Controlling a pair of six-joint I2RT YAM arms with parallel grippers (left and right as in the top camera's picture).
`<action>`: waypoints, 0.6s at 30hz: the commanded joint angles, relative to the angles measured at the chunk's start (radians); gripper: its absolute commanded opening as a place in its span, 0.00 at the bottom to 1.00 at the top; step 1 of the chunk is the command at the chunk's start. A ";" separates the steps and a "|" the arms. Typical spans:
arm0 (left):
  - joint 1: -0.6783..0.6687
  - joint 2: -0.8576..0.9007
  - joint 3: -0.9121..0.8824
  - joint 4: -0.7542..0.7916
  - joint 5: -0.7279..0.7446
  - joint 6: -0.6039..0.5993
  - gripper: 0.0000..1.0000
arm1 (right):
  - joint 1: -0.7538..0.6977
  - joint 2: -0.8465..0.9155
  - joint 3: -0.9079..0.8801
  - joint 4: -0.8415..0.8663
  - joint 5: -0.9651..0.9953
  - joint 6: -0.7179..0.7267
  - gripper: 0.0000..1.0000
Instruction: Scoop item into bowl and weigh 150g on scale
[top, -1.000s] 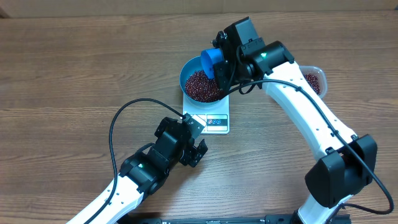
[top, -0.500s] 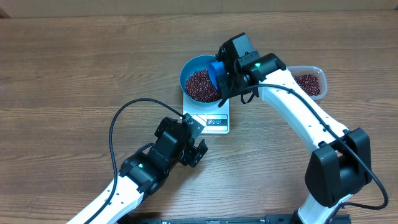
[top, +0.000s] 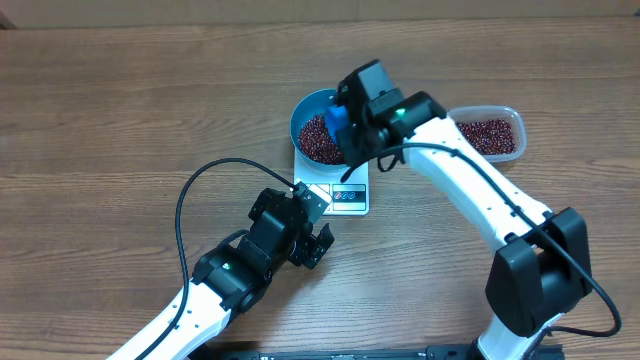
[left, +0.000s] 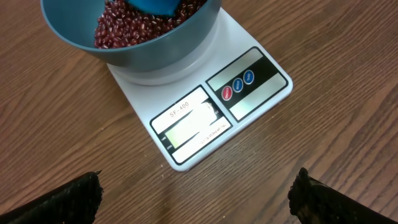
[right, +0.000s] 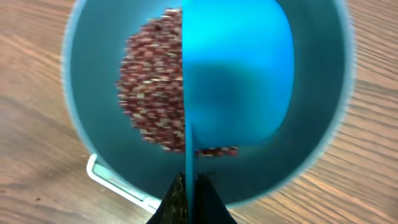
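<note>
Pinching the thin handle of the small blue plastic scoop (right: 236, 81), the right claw (right: 186, 198) is clamped tight on it. The scoop's cup hangs inside the round, deep, bright blue plastic bowl (right: 78, 130), over the heap of small dark red-brown beans (right: 152, 93). The bowl sits on the flat white square kitchen scale (left: 186, 127), at the end away from its display. The clear rectangular plastic tub (top: 505, 112), also holding beans, lies beside the right arm. The left claw (top: 312, 230) gapes wide over the wooden desk (top: 120, 120) near the scale's display edge, gripping nothing.
</note>
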 joint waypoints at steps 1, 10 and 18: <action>0.004 -0.010 -0.006 0.000 0.001 0.011 1.00 | 0.036 0.003 -0.005 0.018 0.007 -0.021 0.04; 0.004 -0.010 -0.006 0.000 0.001 0.011 0.99 | 0.045 0.003 -0.005 0.021 -0.003 -0.036 0.04; 0.004 -0.010 -0.006 0.000 0.001 0.011 1.00 | 0.045 0.003 -0.005 0.061 0.035 -0.037 0.04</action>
